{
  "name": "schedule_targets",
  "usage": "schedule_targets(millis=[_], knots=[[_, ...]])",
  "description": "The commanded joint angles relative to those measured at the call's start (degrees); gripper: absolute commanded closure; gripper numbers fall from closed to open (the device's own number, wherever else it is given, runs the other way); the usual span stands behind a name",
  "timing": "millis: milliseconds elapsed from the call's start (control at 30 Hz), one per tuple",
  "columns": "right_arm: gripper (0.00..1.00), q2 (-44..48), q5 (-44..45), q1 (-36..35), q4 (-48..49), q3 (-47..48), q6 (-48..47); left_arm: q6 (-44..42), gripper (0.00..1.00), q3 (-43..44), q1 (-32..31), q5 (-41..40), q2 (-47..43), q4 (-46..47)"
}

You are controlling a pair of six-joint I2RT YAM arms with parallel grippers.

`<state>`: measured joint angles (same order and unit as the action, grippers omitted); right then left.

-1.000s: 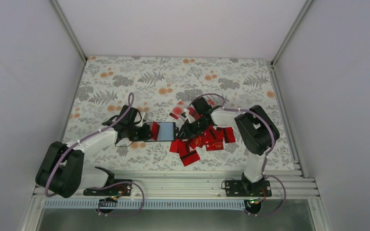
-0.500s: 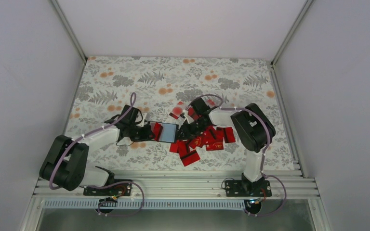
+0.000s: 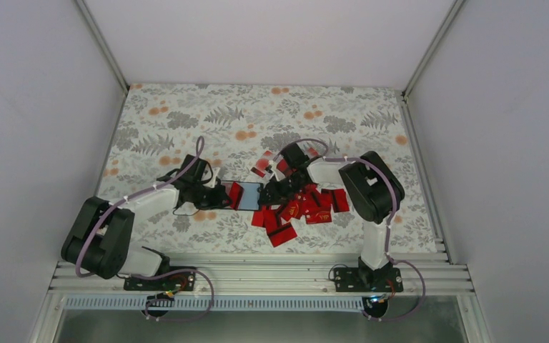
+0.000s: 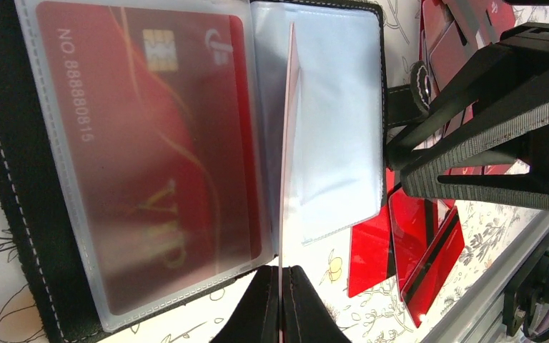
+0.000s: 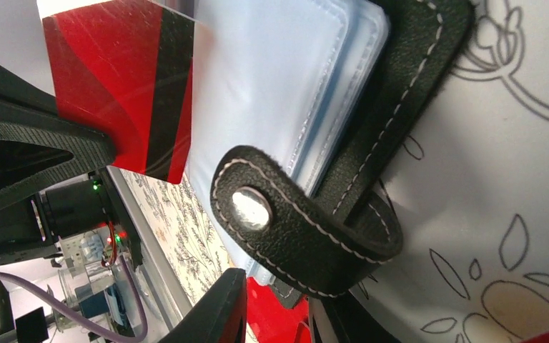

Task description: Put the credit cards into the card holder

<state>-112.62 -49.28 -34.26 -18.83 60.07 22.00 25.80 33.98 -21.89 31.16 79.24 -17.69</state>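
The black card holder (image 3: 250,195) lies open on the floral table between both arms. In the left wrist view a red VIP card (image 4: 143,143) sits in its left clear pocket, and the right grey-blue pocket (image 4: 336,128) shows no card. My left gripper (image 4: 282,270) is shut on a red card (image 4: 287,143), held edge-on above the holder's middle fold; its black stripe shows in the right wrist view (image 5: 129,93). My right gripper (image 5: 279,294) is part open at the holder's right edge by the snap tab (image 5: 286,214). It also shows in the top view (image 3: 270,193).
A pile of several loose red cards (image 3: 307,207) lies just right of the holder, under my right arm. A few more cards (image 3: 264,166) lie behind it. Metal rails (image 3: 257,261) run along the near table edge, and grey walls enclose the sides.
My left gripper has moved a little to the right with its card, over the open holder. My right arm's elbow has shifted slightly left; its gripper stays at the holder's edge.
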Motion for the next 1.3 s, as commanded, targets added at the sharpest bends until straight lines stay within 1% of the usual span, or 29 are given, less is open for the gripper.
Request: schedule_targets(millis=[0, 267, 567, 1267], knots=[[0.77, -1.85, 3.65, -0.59, 1.67, 1.25, 0.57, -1.21, 0.98, 0.8, 0.09, 0.67, 1.02, 0.45], [0.77, -2.09, 4.8, -0.51, 1.52, 1.27, 0.59, -0.48, 0.98, 0.42, 0.14, 0.72, 1.52, 2.09], [0.77, -2.6, 4.8, -0.55, 0.92, 1.59, 0.11, 1.65, 0.98, -1.73, 0.57, 2.59, 3.5, 9.91], [0.77, -3.68, 5.16, -0.49, -1.15, 2.46, -1.13, 4.25, 0.98, -6.46, 0.74, 4.35, 5.17, 19.05]])
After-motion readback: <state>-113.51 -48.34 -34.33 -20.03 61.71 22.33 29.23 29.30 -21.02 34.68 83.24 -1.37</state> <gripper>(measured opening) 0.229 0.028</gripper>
